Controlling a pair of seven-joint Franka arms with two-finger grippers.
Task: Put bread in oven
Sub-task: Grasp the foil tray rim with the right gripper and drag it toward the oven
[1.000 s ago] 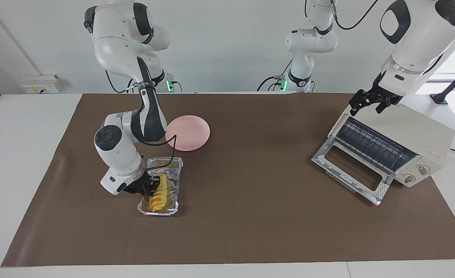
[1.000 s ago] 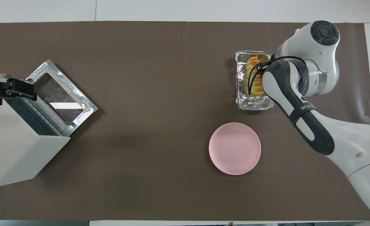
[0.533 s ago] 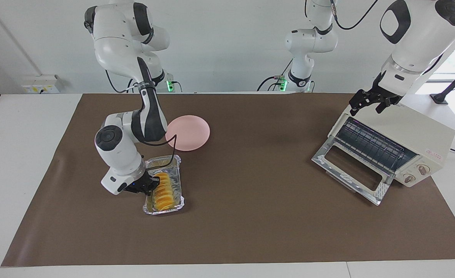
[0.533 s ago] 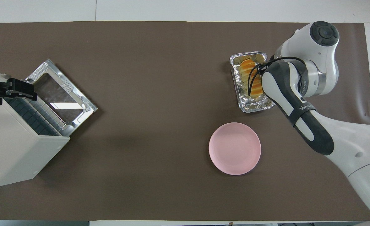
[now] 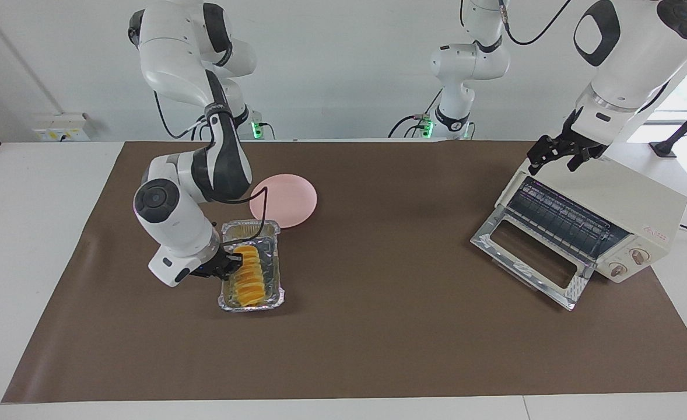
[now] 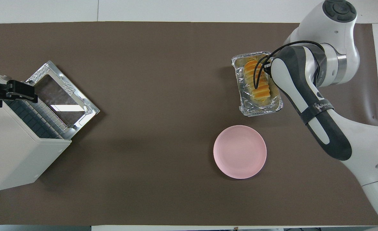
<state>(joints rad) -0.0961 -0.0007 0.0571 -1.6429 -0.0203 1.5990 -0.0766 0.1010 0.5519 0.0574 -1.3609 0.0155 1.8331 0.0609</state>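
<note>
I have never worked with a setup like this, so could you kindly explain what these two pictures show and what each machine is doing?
These are two robot arms at a table covered by a brown mat. One picture looks at them from across the table; the other looks down from above their own end, so the sides appear swapped.

In view are a pink plate, a foil tray with a yellow bread in it, and a white oven with its glass door folded down.

The right tool is low at the tray, shut on its foil wall, holding it up off the mat with the bread inside. The left tool waits open over the top edge of the oven, holding nothing.
</note>
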